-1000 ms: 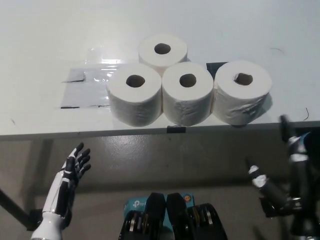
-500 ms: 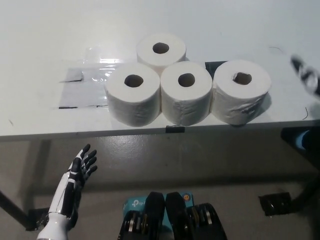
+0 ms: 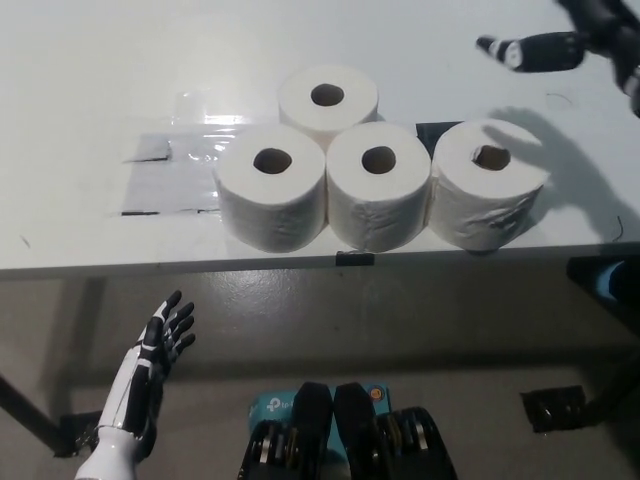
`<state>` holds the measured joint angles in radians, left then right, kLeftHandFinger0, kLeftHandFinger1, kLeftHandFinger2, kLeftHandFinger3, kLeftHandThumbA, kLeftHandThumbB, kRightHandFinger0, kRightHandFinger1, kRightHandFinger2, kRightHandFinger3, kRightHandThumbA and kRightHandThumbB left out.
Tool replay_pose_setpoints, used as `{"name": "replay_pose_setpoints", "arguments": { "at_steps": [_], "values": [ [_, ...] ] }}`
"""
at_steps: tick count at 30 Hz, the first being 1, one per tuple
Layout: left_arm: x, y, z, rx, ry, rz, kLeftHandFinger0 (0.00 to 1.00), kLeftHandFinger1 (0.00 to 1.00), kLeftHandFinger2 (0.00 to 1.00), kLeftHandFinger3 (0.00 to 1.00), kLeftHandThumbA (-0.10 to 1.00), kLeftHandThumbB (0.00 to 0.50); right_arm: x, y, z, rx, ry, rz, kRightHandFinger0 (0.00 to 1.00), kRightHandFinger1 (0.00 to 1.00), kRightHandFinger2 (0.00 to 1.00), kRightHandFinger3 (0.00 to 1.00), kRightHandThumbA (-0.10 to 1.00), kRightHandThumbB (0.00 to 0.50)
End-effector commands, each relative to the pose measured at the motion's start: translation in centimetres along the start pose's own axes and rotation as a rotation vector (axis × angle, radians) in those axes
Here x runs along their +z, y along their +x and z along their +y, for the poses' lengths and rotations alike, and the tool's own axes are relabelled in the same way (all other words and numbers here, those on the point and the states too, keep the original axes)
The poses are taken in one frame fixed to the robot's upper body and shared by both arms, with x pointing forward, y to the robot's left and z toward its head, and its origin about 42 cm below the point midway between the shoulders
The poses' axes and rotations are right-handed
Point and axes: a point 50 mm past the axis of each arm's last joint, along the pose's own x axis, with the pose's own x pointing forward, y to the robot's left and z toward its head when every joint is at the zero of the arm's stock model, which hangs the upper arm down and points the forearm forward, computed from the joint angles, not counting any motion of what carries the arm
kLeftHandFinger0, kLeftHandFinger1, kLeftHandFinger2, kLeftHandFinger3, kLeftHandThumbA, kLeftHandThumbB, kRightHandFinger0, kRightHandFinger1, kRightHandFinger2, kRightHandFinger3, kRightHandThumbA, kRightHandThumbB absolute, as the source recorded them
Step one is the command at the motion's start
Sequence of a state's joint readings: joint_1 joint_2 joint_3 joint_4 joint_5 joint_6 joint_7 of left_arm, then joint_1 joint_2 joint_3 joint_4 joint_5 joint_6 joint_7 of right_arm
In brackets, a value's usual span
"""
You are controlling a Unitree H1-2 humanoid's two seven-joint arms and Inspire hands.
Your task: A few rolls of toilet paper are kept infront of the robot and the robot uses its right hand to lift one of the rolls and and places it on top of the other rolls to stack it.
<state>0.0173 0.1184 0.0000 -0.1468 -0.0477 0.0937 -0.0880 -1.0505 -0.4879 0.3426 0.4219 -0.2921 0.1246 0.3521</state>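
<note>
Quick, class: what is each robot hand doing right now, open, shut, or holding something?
Left hand: open, empty, resting below the table edge.
Right hand: raised above the table, open, holding nothing.

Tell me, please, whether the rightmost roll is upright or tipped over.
Upright: the rightmost roll stands on end on the table, its core hole facing up.

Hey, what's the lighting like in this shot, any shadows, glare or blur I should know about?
Head view: the black right hand, raised at the top right, is a little motion-blurred and casts a soft dark shadow across the white table beside the rightmost white toilet paper roll; the clear plastic sheet taped left of the rolls shows bright glare; the rolls look sharp.
</note>
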Motion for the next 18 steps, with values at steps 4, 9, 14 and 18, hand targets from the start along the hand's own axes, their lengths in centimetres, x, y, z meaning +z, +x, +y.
{"name": "replay_pose_setpoints", "arguments": {
  "at_steps": [4,9,14,18],
  "values": [
    [2.2,0.7,0.0,-0.044,0.008,-0.125,1.00,1.00,1.00,1.00,1.00,0.299,3.5,5.4,-10.0,0.501,-0.228,0.455,1.00,1.00,1.00,1.00,0.73,0.500],
    [2.4,0.6,0.3,-0.034,0.012,-0.130,1.00,1.00,1.00,1.00,1.00,0.312,3.6,6.3,-9.4,0.596,-0.294,0.444,1.00,1.00,1.00,1.00,0.84,0.454],
    [2.7,0.7,0.7,-0.027,0.013,-0.130,1.00,1.00,1.00,1.00,1.00,0.299,3.9,6.4,-9.8,0.637,-0.312,0.465,1.00,1.00,1.00,1.00,0.84,0.468],
    [2.7,0.7,0.7,-0.027,0.007,-0.136,1.00,1.00,1.00,1.00,1.00,0.280,4.2,6.5,-10.1,0.651,-0.316,0.475,1.00,1.00,1.00,1.00,0.82,0.474]
  ]
}}
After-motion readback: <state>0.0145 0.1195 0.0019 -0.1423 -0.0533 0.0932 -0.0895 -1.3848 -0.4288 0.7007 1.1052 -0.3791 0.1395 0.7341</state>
